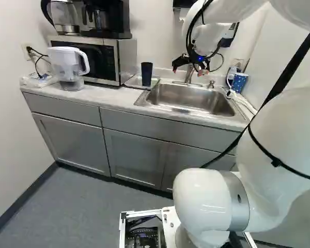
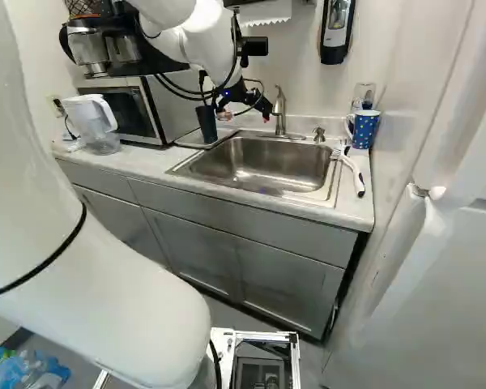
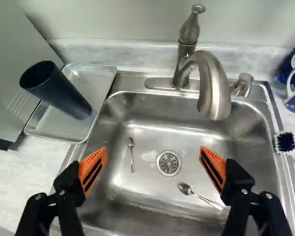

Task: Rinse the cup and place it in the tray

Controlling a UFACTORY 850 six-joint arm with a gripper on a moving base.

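My gripper (image 1: 187, 70) hangs over the back left part of the sink in the left base view. In the wrist view the gripper (image 3: 153, 152) is open above the sink basin (image 3: 152, 132), its orange pads wide apart with nothing between them. A dark blue cup (image 3: 56, 90) stands upright on the metal tray (image 3: 76, 127), beside the sink and clear of both fingers. The same cup (image 1: 146, 74) shows next to the microwave in the left base view. The faucet (image 3: 212, 86) rises at the sink's back edge, its spout over the basin.
Two spoons (image 3: 132, 155) (image 3: 201, 195) lie in the sink around the drain. Right of the sink in the right base view are a dotted mug (image 2: 364, 128), a glass and a brush (image 2: 355, 172). A microwave (image 1: 101, 58) and a water pitcher (image 1: 69, 67) stand left of the tray.
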